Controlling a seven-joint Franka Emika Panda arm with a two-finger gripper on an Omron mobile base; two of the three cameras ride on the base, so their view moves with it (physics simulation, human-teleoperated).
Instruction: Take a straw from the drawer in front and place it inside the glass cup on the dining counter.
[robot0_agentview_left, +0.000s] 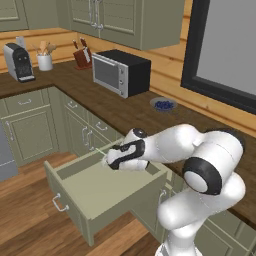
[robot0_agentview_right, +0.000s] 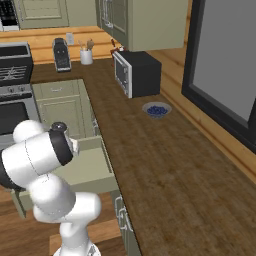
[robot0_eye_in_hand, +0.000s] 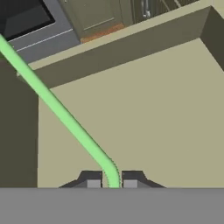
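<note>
The sage-green drawer (robot0_agentview_left: 75, 197) stands pulled open below the dark worktop, and its pale floor (robot0_eye_in_hand: 144, 109) lies bare under the hand. My gripper (robot0_agentview_left: 110, 161) hovers just above the drawer's inner back part. It is shut on the straw (robot0_eye_in_hand: 65, 118), a thin light-green stick pinched at its lower end between the two dark fingertips (robot0_eye_in_hand: 93, 181). The straw slants away up and to the left in the hand view. In the left base view the straw (robot0_agentview_left: 100, 150) pokes out toward the drawer's back wall. The glass cup and the dining counter are out of view.
On the dark wood worktop (robot0_agentview_left: 125, 112) stand a microwave (robot0_agentview_left: 120, 72), a bowl of blueberries (robot0_agentview_left: 163, 105), a knife block (robot0_agentview_left: 82, 57), a utensil jar (robot0_agentview_left: 44, 61) and a coffee machine (robot0_agentview_left: 18, 62). A stove (robot0_agentview_right: 15, 70) sits at the left. Wood floor lies in front of the drawer.
</note>
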